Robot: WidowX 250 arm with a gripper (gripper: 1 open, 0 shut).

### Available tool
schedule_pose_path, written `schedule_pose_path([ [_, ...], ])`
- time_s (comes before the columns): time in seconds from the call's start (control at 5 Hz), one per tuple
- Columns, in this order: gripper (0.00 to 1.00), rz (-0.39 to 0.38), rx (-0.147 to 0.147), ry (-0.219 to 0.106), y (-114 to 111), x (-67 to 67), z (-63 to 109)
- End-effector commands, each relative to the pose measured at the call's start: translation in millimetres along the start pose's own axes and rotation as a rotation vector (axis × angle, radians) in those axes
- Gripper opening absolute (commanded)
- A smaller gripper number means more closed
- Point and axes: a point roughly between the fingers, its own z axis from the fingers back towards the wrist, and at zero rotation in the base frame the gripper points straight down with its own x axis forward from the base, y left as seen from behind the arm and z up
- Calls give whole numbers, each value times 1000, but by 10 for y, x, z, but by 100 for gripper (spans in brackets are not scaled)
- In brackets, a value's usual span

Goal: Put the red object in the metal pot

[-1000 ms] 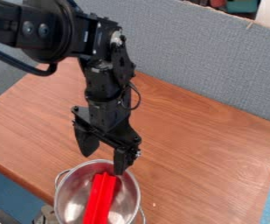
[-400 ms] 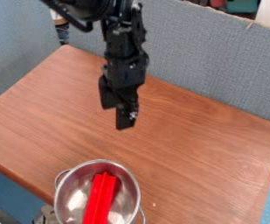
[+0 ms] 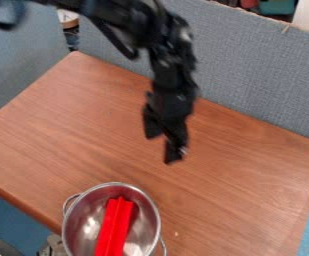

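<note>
The red bar (image 3: 115,226) lies inside the pot (image 3: 79,224), so the task looks done; the gripper (image 3: 168,140) hangs released above the table (image 3: 63,120), needing only to retreat

Metal pot (image 3: 110,222) near front edge, red object (image 3: 115,226) filling its middle; bare table (image 3: 63,130) elsewhere.

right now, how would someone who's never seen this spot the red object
Start at the wooden table and go to its near edge, where a shiny metal pot sits. The red object is the long flat bar lying inside it, the only bright red thing here.
</note>
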Motion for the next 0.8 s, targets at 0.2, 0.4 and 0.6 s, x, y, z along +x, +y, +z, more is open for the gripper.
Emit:
schedule_pose_path([
  [0.2,100,110,9,-65,-312,-21,303],
  [0.4,100,45,20,-127,-445,110,450],
  [0.6,100,-22,-7,-148,-510,334,438],
])
